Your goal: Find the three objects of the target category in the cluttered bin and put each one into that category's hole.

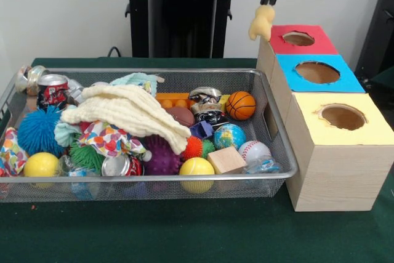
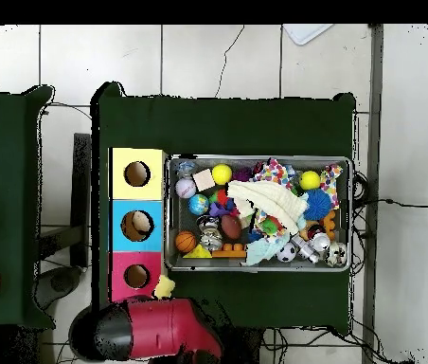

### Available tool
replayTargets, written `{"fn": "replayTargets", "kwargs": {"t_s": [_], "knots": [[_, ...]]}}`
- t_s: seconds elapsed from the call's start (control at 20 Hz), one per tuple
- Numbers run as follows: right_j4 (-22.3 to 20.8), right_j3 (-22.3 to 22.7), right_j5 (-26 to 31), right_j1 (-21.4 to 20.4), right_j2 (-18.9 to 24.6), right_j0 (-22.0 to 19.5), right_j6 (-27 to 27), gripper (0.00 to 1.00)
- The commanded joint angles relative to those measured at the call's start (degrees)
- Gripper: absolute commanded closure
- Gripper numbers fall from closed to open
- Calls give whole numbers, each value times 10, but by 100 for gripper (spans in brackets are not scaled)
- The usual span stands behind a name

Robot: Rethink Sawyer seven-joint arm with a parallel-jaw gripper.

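My gripper hangs at the top of the front view, shut on a pale yellow plush duck. The duck dangles just left of the red-topped wooden box, above its edge and beside its round hole. In the overhead view the duck lies next to the red box's hole, with my red arm below it. The wire mesh bin sits left of the boxes, full of clutter. No teddy bear shows in it.
The blue-topped box and yellow-topped box stand in a row with the red one. The bin holds a cream cloth, a basketball, a soda can, a blue spiky ball, a wooden block and a baseball.
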Motion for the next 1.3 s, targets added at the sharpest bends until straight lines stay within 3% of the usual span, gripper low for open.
{"fn": "replayTargets", "kwargs": {"t_s": [0.05, 0.3, 0.55, 0.75, 1.0, 1.3], "knots": [[59, 95, -104, 7, -4, 42, 214, 100], [104, 116, -167, 35, 8, 86, 247, 100], [129, 98, -189, 60, 11, 109, 261, 100], [133, 66, -159, 62, 0, 119, 262, 100], [135, 47, -178, 85, 5, 118, 263, 100], [126, -27, -110, 92, -16, 99, 230, 100]]}}
